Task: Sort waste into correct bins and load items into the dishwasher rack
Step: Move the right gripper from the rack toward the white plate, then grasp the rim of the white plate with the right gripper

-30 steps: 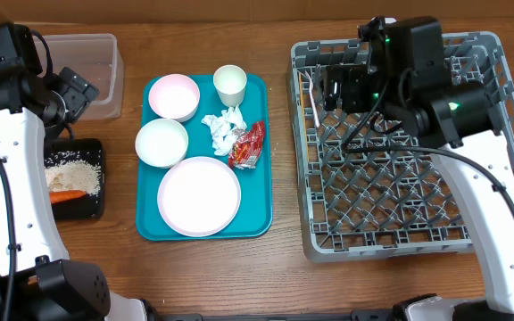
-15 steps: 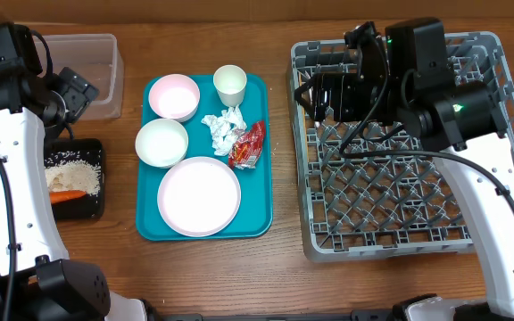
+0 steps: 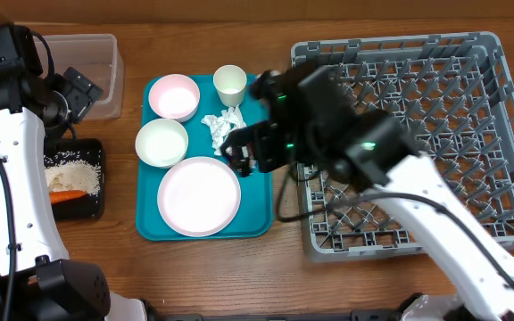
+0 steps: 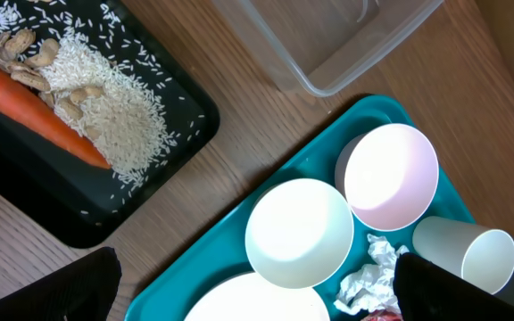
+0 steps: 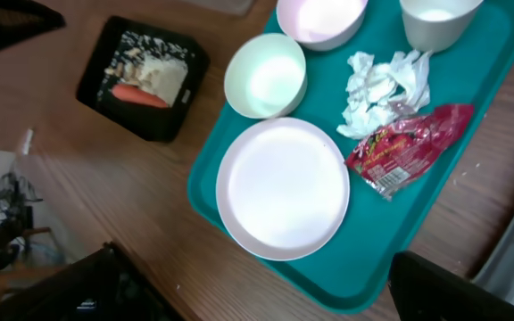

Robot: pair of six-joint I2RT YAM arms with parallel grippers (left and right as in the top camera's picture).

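While the right tool point(image 3: 242, 153) hung spread above the flat teal tray point(image 3: 146, 223), the shiny red wrapper point(image 5: 406, 145) lay on it beside crumpled white tissue point(image 5: 377, 87). The left tool point(image 3: 78, 88) gaped, empty, near the clear plastic tub point(image 3: 105, 45).

wooden table point(image 3: 203, 276) | teal tray point(image 3: 255, 212) | black tray point(image 3: 83, 207) | clear tub point(image 3: 105, 53) | grey rack point(image 3: 453, 107)

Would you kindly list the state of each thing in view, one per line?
Plate, empty, on teal tray.
Pink bowl, upright, empty.
White bowl, upright, empty.
Cup, upright, empty.
Tissue, crumpled, on teal tray.
Wrapper, lying beside tissue.
Black tray, holds carrot, rice, nuts.
Tub, empty.
Rack, no dishes seen inside.
Left end effector, open, empty.
Right end effector, open, empty.
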